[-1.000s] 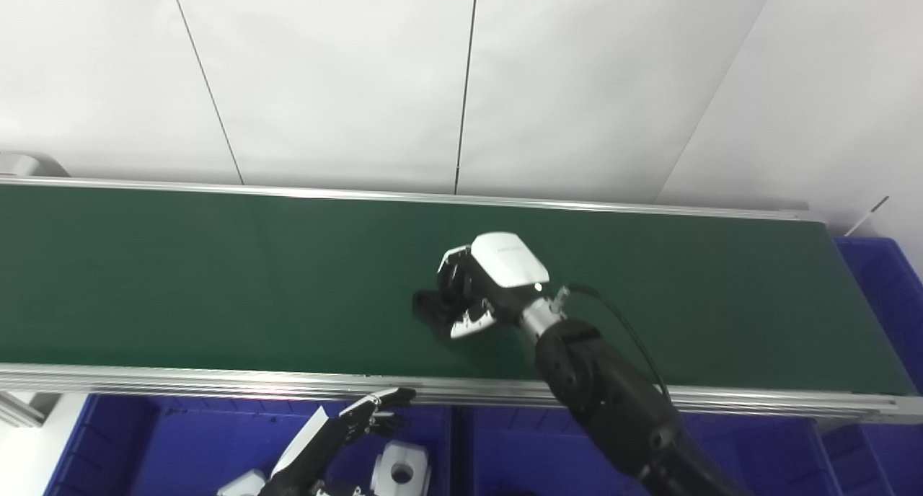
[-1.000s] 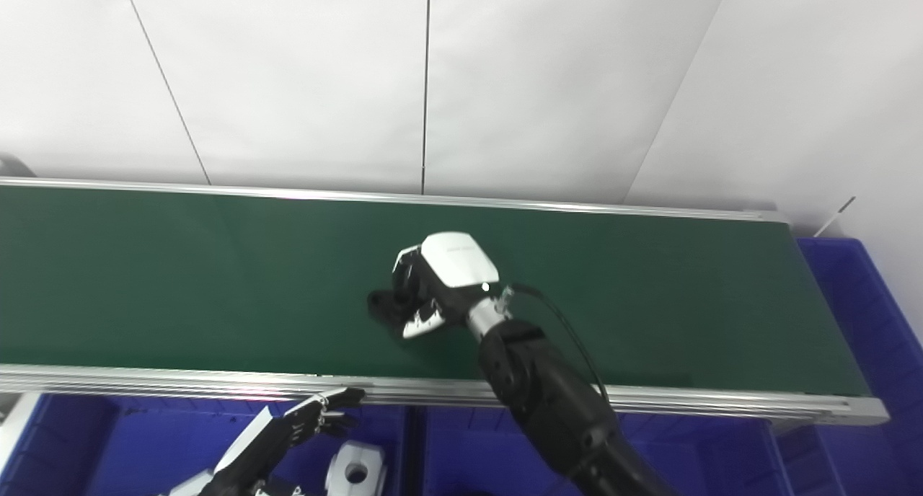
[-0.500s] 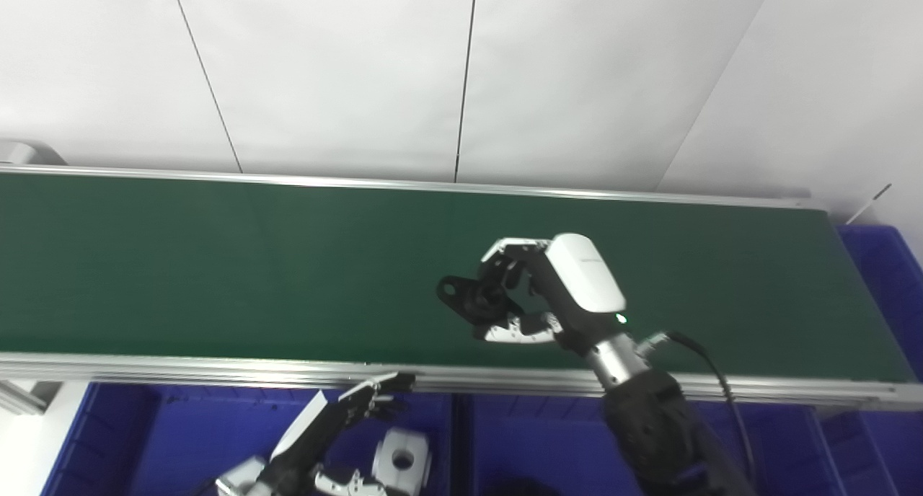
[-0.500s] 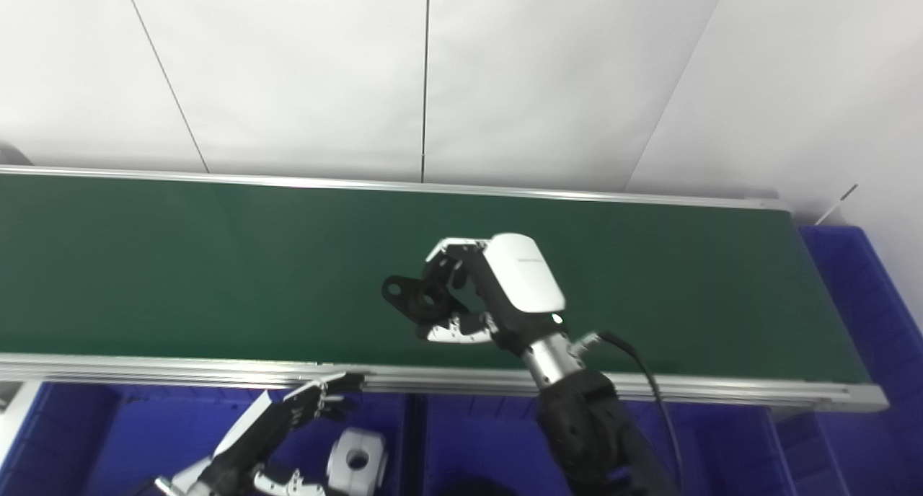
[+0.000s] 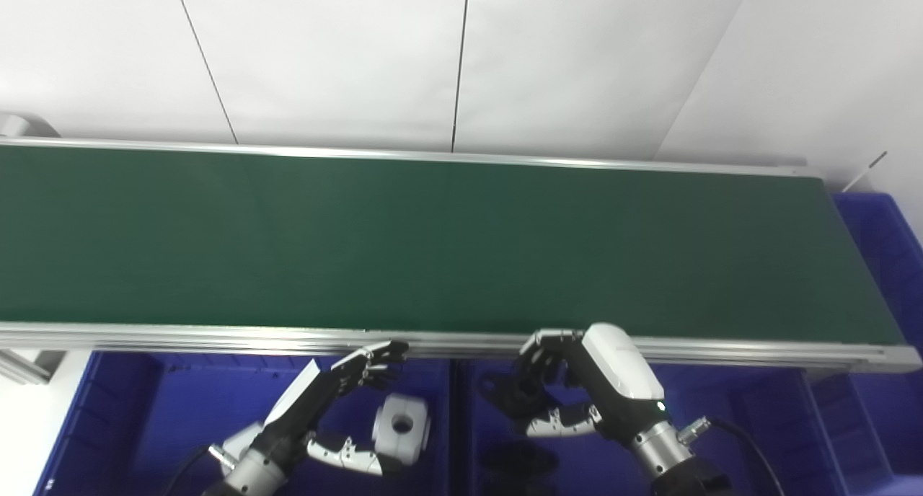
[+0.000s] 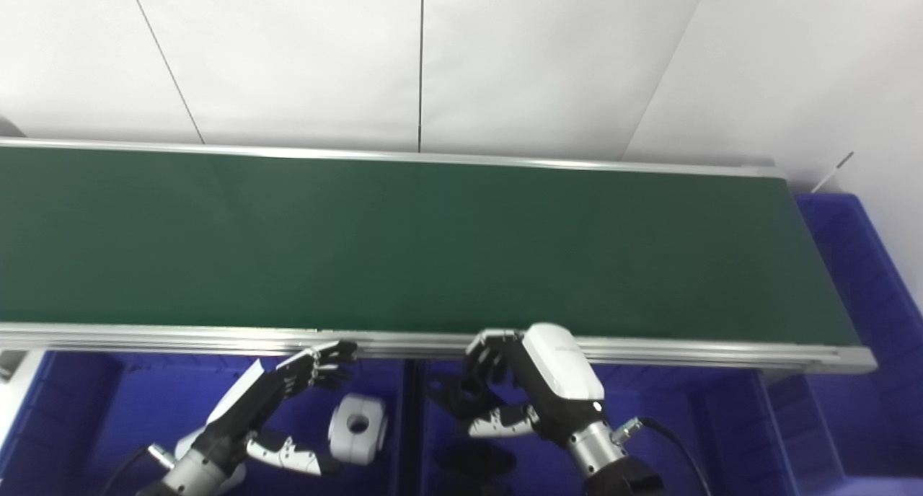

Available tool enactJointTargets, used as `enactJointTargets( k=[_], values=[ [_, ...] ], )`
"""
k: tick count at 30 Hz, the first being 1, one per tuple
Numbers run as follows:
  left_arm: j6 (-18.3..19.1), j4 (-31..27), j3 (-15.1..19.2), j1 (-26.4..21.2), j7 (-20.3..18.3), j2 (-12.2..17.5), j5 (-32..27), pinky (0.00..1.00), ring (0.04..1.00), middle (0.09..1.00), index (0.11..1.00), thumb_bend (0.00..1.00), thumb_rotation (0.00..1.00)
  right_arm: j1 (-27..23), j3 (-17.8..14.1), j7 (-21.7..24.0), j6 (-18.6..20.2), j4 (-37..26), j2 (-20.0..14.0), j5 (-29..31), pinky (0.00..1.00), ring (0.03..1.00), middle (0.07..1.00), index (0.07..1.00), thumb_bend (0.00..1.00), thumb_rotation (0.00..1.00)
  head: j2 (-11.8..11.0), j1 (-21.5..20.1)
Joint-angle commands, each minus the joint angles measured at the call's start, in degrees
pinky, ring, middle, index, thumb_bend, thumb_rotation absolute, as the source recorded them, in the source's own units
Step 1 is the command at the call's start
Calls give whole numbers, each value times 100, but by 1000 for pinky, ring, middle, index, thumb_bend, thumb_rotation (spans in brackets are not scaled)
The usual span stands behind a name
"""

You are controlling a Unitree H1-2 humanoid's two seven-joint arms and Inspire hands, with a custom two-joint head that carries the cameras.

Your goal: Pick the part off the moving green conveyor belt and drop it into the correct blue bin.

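Our right hand [image 5: 577, 399] is over the middle blue bin [image 5: 728, 424], just below the belt [image 5: 433, 244] rail, fingers curled around the black part [image 5: 505, 399]. The part hangs above the bin floor, clear of the belt; its long axis seems to run left from the palm, though its dark shape is hard to read. Our left hand [image 5: 328, 399] hovers over the left bin [image 5: 144, 424], fingers spread, holding nothing. A white part [image 5: 401, 425] lies beside it

One green conveyor belt [image 5: 433, 244] spans the scene. Three blue bins show: near left [image 5: 166, 417], near middle [image 5: 728, 417], far right [image 5: 887, 258]. Two black parts [image 5: 505, 399] [image 5: 523, 458], two white parts [image 5: 400, 425]. Two hands [image 5: 328, 395] [image 5: 591, 395].
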Motion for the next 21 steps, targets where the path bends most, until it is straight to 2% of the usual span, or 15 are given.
enactJointTargets(
  k=[1,3,6,10,13,14,15,17,20,21],
  values=[
    [-195,-240,83,0,-47,57,-59,709,753,819,844,860,266,40,-39,-236,-363,118,-11,-20,290,361,476,545,508,0,54,-7],
    [-196,-273,118,16,-99,56,-99,712,755,818,843,864,270,53,-21,-243,-307,278,-24,-158,277,349,463,549,507,0,94,-56],
    [-189,-332,173,39,-181,60,-124,710,758,819,843,862,267,24,31,-116,-71,503,-68,-463,199,402,493,492,517,0,159,-90],
    [-142,-407,244,61,-274,55,-131,710,756,820,843,864,270,-12,54,69,164,681,-73,-787,231,401,500,489,516,0,212,-118],
    [-156,-419,295,67,-316,24,-133,707,753,821,840,863,259,-38,53,352,404,618,-32,-898,336,381,484,560,506,0,220,-124],
    [-166,-417,302,66,-328,13,-143,703,750,821,840,859,249,-43,59,427,442,588,-26,-899,509,575,630,655,574,104,232,-129],
    [-173,-420,307,66,-340,6,-147,702,749,821,840,858,247,-48,68,467,429,571,-32,-911,545,616,660,674,589,126,231,-130],
    [-179,-423,321,70,-355,-6,-143,698,747,818,841,854,245,-28,60,449,347,525,-38,-916,789,812,801,773,672,302,246,-123],
    [-146,-454,347,84,-361,-24,-99,700,749,818,841,860,256,69,-11,386,272,353,15,-788,928,915,889,840,734,434,244,-119],
    [-159,-450,347,82,-372,-25,-111,700,750,818,841,860,256,142,-55,287,168,268,55,-656,936,926,902,849,743,447,250,-106]
  ],
)
